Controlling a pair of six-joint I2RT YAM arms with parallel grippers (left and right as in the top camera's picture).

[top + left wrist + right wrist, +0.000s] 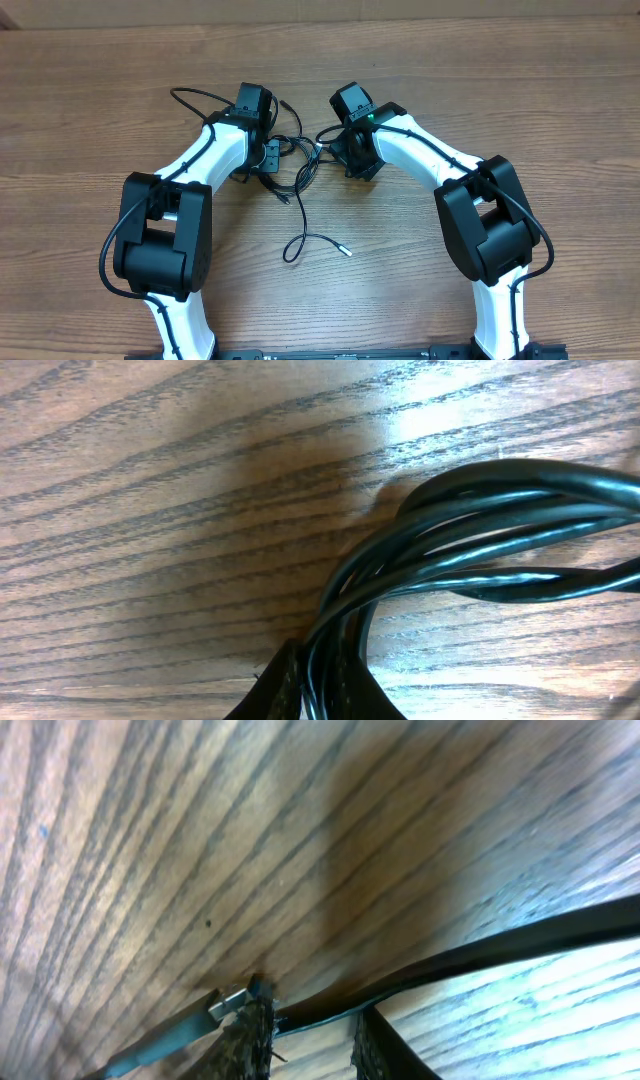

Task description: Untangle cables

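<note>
Thin black cables [296, 160] knotted at centre of brown wood-grain table [500, 80], between both claws. One loose strand trails toward robot and ends in silvery plug [344, 251].

Left gripper [325, 695]: dark fingers pressed together on bundle of glossy cable loops [470, 530].

Right gripper [312, 1035]: jaws slightly apart, thin cable in gap. Single cable [520, 942] crosses fingertips. Small metal plug [228, 1004] touches one finger.

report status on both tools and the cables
left tool shut on cables. right tool open, strand crossing its gap. one silvery plug trailing loose.
</note>
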